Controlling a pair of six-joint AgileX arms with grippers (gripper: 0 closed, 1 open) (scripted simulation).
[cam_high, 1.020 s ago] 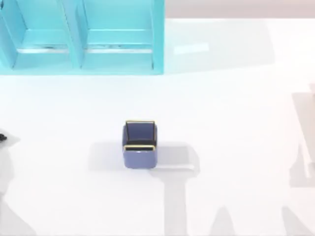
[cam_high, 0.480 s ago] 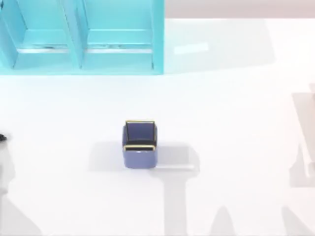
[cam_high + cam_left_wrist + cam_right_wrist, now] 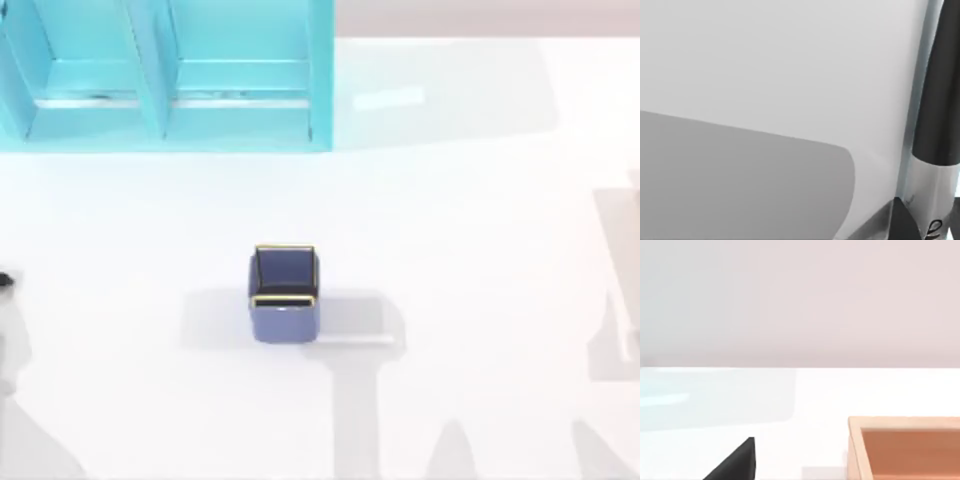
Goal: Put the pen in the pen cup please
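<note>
**A:** Looking for the pen (image 3: 936,90)? You see it right up close by your left gripper (image 3: 904,226). It is a thin, round, smooth black stick with a shiny grey band.

**B:** Is the gripper holding it?

**A:** You cannot tell if it is open, closed or holding the pen. Your right gripper (image 3: 736,463) is parked near an orange box (image 3: 905,440), and you cannot tell its state either.

**B:** And the cup (image 3: 285,305)?

**A:** It stands upright in the middle of the white table (image 3: 480,250). It is square with soft corners and blue-purple, with a thin gold rim and a dark inside.

**B:** What step is this?

**A:** I think you are at the grab-and-carry step. Next, you bring the pen over the cup, stand it straight and drop it into the small opening. The pen looks slick, so hold it firmly.
</note>
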